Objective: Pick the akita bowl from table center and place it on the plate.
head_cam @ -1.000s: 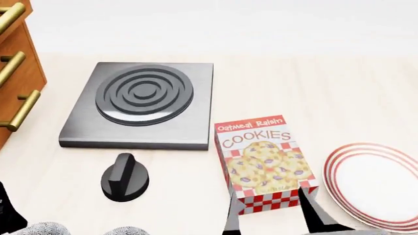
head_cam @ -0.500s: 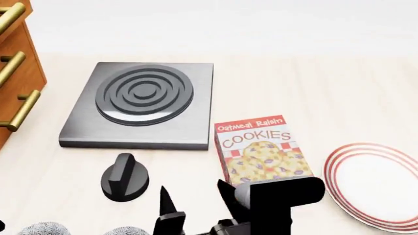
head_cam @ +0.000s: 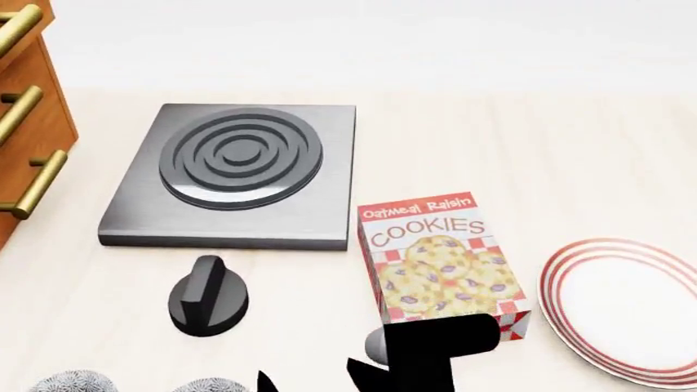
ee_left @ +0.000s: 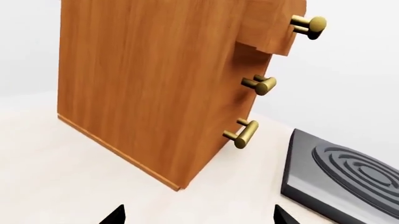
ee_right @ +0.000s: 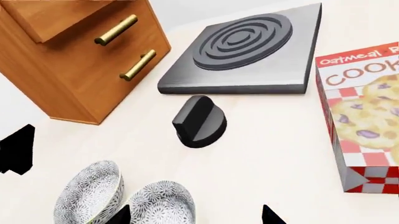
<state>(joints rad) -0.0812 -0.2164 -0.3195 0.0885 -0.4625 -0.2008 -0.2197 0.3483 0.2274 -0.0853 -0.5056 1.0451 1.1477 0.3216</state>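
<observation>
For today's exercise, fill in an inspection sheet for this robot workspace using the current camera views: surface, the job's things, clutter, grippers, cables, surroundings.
Surface: pale wood-look table, level, no spills seen.
Job's things: two alike akita bowls side by side, with a small gap between them, at the near edge of the head view; plate at right, bare, partly out of frame.
Clutter: hotplate; black knob in front of it; cookie box between knob and plate.
Grippers: right gripper above the bowls, tips apart, holding nothing; left gripper tips apart, empty, facing the drawer cabinet.
Cables: nothing seen.
Surroundings: wooden drawer cabinet with brass handles at left, top drawer slightly out; plain white background.
</observation>
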